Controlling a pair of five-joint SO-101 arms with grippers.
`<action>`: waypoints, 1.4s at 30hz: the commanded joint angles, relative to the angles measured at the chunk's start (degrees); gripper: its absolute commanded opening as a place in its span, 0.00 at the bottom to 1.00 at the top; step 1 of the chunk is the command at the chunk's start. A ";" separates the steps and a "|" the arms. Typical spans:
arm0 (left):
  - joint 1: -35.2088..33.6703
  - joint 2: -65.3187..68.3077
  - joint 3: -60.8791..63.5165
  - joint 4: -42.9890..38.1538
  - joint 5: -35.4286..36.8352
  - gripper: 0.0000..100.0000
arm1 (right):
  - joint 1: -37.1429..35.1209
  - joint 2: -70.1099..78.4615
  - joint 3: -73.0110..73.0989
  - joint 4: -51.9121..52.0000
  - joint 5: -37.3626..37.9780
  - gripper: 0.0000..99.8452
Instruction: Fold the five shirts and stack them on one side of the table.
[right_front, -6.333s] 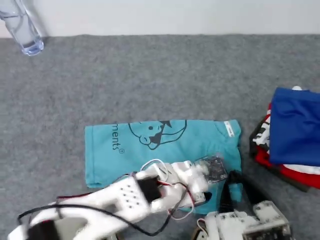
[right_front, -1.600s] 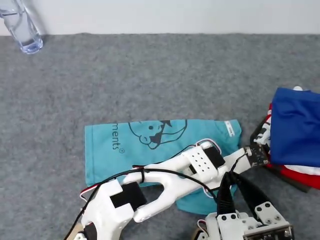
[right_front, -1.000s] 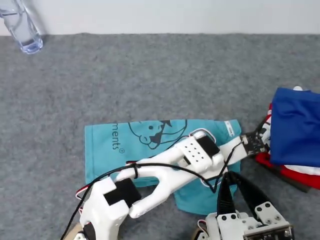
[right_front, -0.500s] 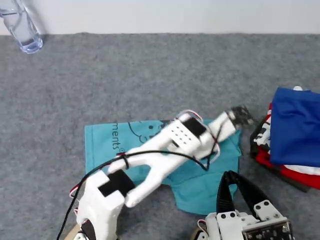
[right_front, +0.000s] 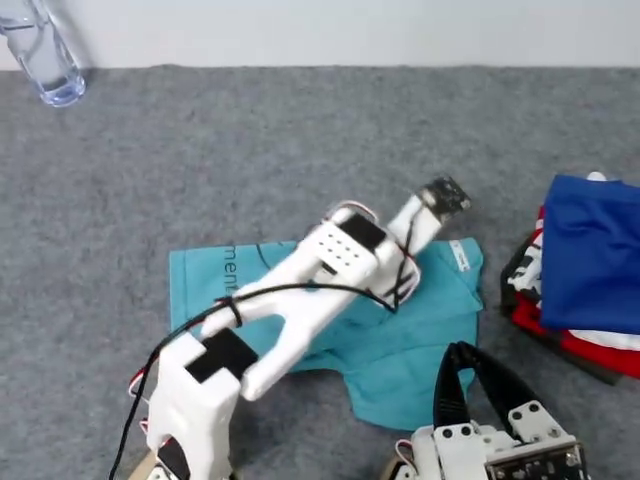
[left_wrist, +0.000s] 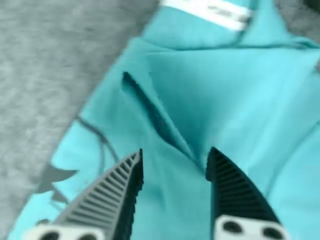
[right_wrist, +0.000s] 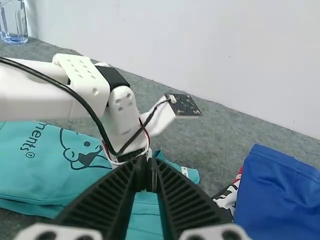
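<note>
Teal printed cotton shirt (right_front: 400, 350): part-folded | left gripper (left_wrist: 175, 152): over shirt's collar end, fingers apart, likely to pinch a crease | right gripper (right_wrist: 146, 167): near shirt, fingers together, likely kept clear.

Shirt (right_front: 400, 350): printed lettering was only partly visible. Neck label (left_wrist: 207, 8), just beyond the left gripper (left_wrist: 172, 159), bore no legible print.

High overhead; left wrist close, right wrist low; share teal shirt (right_front: 430, 330).
</note>
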 joint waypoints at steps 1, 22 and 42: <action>-3.96 -3.43 -2.77 -1.32 0.62 0.20 | -5.05 -2.86 -0.44 1.89 -0.26 0.01; -0.62 -3.96 -10.15 16.97 0.18 0.08 | -4.62 -2.68 -0.26 2.07 -0.09 0.06; 2.55 -13.19 20.62 -2.64 0.26 0.08 | -4.62 -2.68 -0.26 2.24 -0.09 0.06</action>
